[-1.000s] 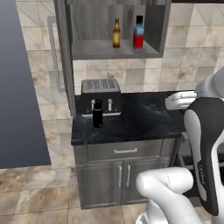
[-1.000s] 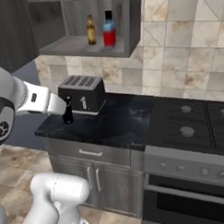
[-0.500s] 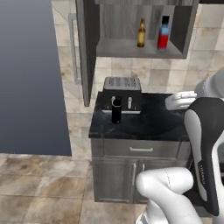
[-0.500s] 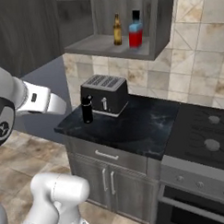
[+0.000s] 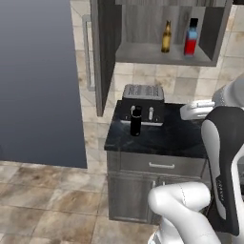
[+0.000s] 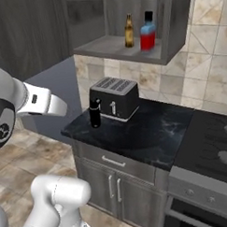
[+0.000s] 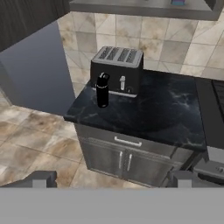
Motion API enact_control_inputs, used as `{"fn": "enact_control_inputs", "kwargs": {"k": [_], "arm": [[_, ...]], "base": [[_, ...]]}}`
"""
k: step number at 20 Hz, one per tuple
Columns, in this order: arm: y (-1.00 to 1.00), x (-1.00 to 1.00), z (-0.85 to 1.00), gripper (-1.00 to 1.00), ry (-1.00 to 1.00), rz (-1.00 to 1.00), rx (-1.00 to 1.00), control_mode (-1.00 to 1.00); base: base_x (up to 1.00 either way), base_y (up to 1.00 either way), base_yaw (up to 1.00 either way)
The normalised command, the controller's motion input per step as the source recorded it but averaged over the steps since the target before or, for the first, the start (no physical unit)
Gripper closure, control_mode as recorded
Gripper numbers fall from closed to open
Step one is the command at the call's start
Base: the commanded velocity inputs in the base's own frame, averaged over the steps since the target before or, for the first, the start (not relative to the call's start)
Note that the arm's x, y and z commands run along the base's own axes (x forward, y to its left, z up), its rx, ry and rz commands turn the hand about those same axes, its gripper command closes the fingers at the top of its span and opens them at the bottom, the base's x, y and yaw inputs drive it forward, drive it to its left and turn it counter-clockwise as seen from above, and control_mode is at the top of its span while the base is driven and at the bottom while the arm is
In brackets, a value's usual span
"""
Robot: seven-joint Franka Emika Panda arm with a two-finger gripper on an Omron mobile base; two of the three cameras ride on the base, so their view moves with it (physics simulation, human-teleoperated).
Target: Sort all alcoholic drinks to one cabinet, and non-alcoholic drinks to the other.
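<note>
On your far left in the left base view you have the open cabinet door (image 5: 101,52) with its pale bar handle (image 5: 87,50). Right of it, the cabinet (image 5: 164,53) stands open, and on its shelf the amber bottle (image 5: 166,37) stands upright just left of the red bottle (image 5: 191,37), the two near each other but apart.

Below on the dark tabletop (image 5: 157,138), the black bottle (image 5: 136,121) stands upright just in front of the toaster (image 5: 143,104), toward its left end; you cannot tell whether they touch. In the right base view a stove (image 6: 215,143) lies to the right of the tabletop.

Your claw (image 7: 111,180) is wide open and empty, its fingertips (image 7: 38,179) at the bottom of the hand view, well apart from the black bottle.
</note>
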Motion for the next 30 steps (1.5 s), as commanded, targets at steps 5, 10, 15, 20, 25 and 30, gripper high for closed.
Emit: {"fn": "enact_control_inputs", "kwargs": {"k": [5, 10, 15, 20, 25, 30], "arm": [[0.00, 0.00, 0.00, -1.00, 0.00, 0.00, 0.00, 1.00], [0.00, 0.00, 0.00, -1.00, 0.00, 0.00, 0.00, 1.00], [0.00, 0.00, 0.00, -1.00, 0.00, 0.00, 0.00, 1.00], [0.00, 0.00, 0.00, -1.00, 0.00, 0.00, 0.00, 1.00], [0.00, 0.00, 0.00, -1.00, 0.00, 0.00, 0.00, 1.00], [0.00, 0.00, 0.00, -1.00, 0.00, 0.00, 0.00, 1.00]], "base": [[0.49, 0.00, 0.14], [0.32, 0.00, 0.12], [0.01, 0.00, 0.07], [0.00, 0.00, 0.03], [0.00, 0.00, 0.02], [0.00, 0.00, 0.01]]}}
